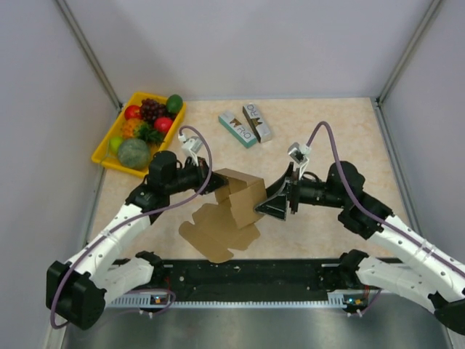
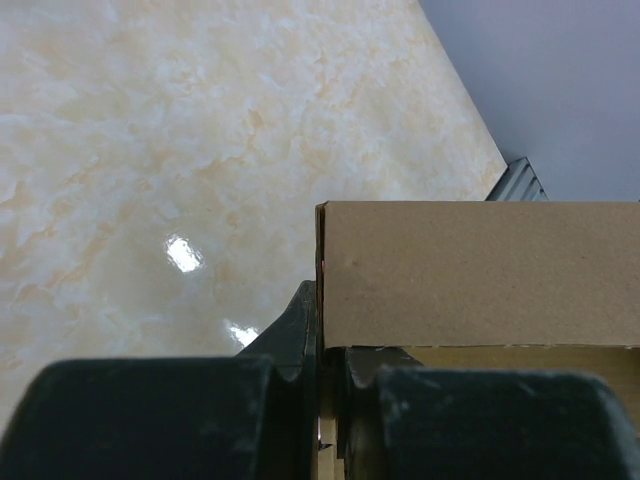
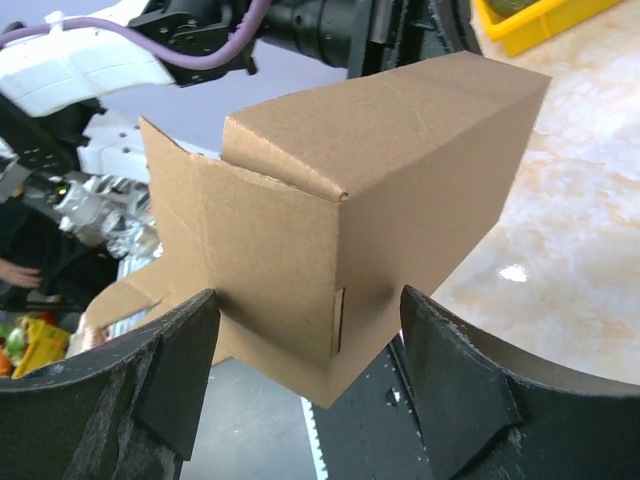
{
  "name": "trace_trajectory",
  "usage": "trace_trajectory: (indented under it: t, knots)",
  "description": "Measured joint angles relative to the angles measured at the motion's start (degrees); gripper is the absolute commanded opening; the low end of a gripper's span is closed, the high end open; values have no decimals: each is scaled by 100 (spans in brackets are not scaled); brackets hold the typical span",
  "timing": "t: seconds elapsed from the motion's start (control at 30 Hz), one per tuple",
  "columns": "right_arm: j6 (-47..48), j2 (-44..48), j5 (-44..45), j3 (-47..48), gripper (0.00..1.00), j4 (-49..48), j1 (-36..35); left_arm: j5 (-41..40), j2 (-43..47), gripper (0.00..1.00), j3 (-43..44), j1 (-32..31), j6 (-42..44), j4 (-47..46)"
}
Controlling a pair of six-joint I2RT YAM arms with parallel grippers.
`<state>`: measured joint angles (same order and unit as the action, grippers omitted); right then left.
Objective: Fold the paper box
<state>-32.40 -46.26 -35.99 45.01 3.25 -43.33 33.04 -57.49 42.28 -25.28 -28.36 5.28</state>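
The paper box (image 1: 231, 207) is plain brown cardboard, partly folded into a carton, with flat flaps hanging toward the near edge. It is held up between the arms. My left gripper (image 1: 213, 182) is shut on the edge of a box panel; the left wrist view shows the gripper (image 2: 326, 335) pinching the cardboard (image 2: 480, 270). My right gripper (image 1: 266, 207) is wide open at the box's right end. In the right wrist view the gripper (image 3: 310, 335) has one finger on each side of a lower corner of the box (image 3: 340, 230). I cannot tell whether the fingers touch it.
A yellow fruit tray (image 1: 102, 155) stands at the back left. Two small printed boxes, a teal one (image 1: 237, 129) and a brown-white one (image 1: 257, 121), lie at the back middle. Grey walls enclose three sides. The black arm-base rail (image 1: 247, 273) runs along the near edge.
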Motion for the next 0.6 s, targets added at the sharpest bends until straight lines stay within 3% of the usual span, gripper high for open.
trace_trajectory:
  t: [0.17, 0.37, 0.6]
  knots:
    - [389, -146, 1189, 407, 72, 627, -608, -413, 162, 0, 0, -13, 101, 210]
    - [778, -608, 3235, 1078, 72, 1517, -1554, -1091, 396, 0, 4, -105, 221, 546]
    - [879, -1069, 5027, 1449, 70, 2245, -2151, -1967, 717, 0, 96, -234, 306, 979]
